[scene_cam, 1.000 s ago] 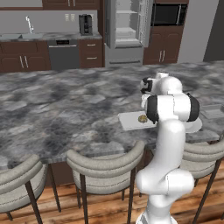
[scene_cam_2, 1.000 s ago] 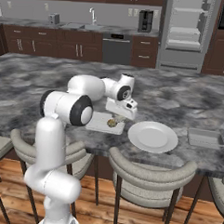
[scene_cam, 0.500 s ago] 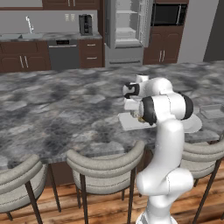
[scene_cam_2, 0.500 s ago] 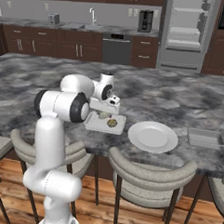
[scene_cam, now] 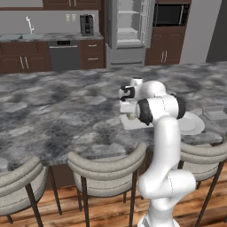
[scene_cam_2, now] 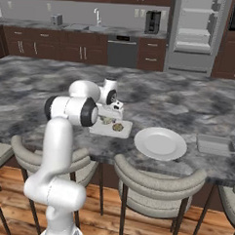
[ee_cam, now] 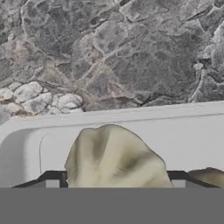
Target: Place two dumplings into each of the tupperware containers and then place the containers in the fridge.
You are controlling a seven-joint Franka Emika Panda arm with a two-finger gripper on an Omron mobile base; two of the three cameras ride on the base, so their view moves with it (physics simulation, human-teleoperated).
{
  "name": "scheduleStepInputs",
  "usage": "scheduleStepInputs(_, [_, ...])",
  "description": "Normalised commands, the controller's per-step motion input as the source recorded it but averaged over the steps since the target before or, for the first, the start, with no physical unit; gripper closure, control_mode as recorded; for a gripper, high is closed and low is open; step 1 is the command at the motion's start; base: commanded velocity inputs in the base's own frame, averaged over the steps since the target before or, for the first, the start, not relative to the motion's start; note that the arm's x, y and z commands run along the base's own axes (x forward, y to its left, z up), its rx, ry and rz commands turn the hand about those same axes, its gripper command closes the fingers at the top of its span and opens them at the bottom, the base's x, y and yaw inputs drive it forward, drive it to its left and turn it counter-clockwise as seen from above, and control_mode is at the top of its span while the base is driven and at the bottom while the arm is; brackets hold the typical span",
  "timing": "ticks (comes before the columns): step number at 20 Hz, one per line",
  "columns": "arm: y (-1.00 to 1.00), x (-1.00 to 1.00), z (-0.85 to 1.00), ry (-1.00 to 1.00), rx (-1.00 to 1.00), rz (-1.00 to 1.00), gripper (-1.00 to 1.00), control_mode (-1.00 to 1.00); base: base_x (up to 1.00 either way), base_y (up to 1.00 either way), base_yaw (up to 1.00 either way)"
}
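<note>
Your tool [ee_cam: 112, 183] has swung left to hover, jaws closed on a dumpling at six o'clock, over another in its tupperware container [ee_cam: 175, 127], so this box isn't filled yet.

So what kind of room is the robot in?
It looks like a home kitchen. There is a tall silver fridge at the back, a sink tap on the far counter, and a long stone island counter with stools tucked under it.

Both base views look forward and down from behind the arm, left and right, sharing the counter [scene_cam: 66, 115] and far fridge [scene_cam_2: 195, 30]. The hand view sits very near a dumpling [ee_cam: 116, 155], facing the counter.
</note>
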Motion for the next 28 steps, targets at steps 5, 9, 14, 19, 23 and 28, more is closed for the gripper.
scheduleStepInputs(5, [0.03, -0.16, -0.08, 0.0, 0.0, 0.02, 1.0, -1.0, 0.0, 0.0, 0.0])
scheduleStepInputs(9, [0.01, -0.48, 0.01, -0.01, 0.0, 0.0, 1.0, -1.0, 0.0, 0.0, 0.0])
scheduleStepInputs(14, [0.16, -0.28, 0.0, 0.0, 0.0, 0.0, 1.0, -1.0, 0.0, 0.0, 0.0])
scheduleStepInputs(19, [0.27, 0.0, -0.08, 0.0, 0.0, 0.0, -1.0, -1.0, 0.0, 0.0, 0.0])
scheduleStepInputs(23, [-0.06, 0.0, -0.01, 0.0, 0.0, 0.0, -1.0, -1.0, 0.0, 0.0, 0.0])
scheduleStepInputs(28, [-0.12, 0.0, 0.11, 0.0, 0.0, 0.0, -1.0, -1.0, 0.0, 0.0, 0.0])
